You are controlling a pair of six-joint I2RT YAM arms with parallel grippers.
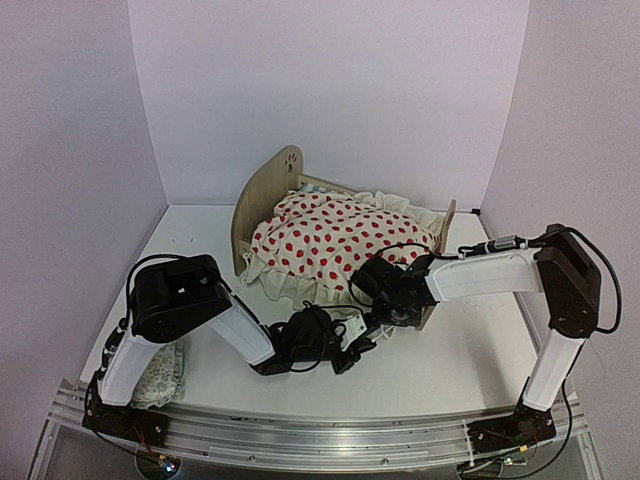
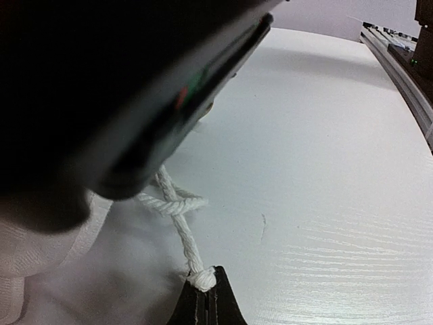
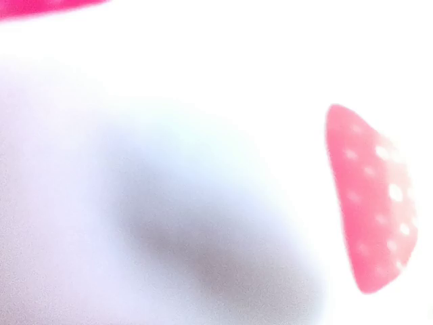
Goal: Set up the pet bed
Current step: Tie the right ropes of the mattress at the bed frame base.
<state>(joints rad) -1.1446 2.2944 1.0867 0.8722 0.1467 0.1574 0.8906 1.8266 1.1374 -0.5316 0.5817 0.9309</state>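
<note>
The pet bed (image 1: 262,196) stands at the back middle, its paw-print headboard on the left and the low footboard (image 1: 446,232) on the right. A cream blanket with red dots (image 1: 335,240) lies over it and hides nearly all of the mattress. My left gripper (image 1: 352,354) is low on the table in front of the bed, shut (image 2: 206,301) on the knotted end of a white cord (image 2: 181,233) that runs to white cloth. My right gripper (image 1: 376,285) is pressed into the blanket's near edge. Its wrist view shows only blurred dotted cloth (image 3: 369,196), with the fingers hidden.
A small pale patterned pillow (image 1: 160,375) lies by the left arm's base. White walls close in the table (image 1: 450,360) on three sides. An aluminium rail (image 1: 300,430) runs along the near edge. A dark arm part (image 2: 101,81) looms over the cord.
</note>
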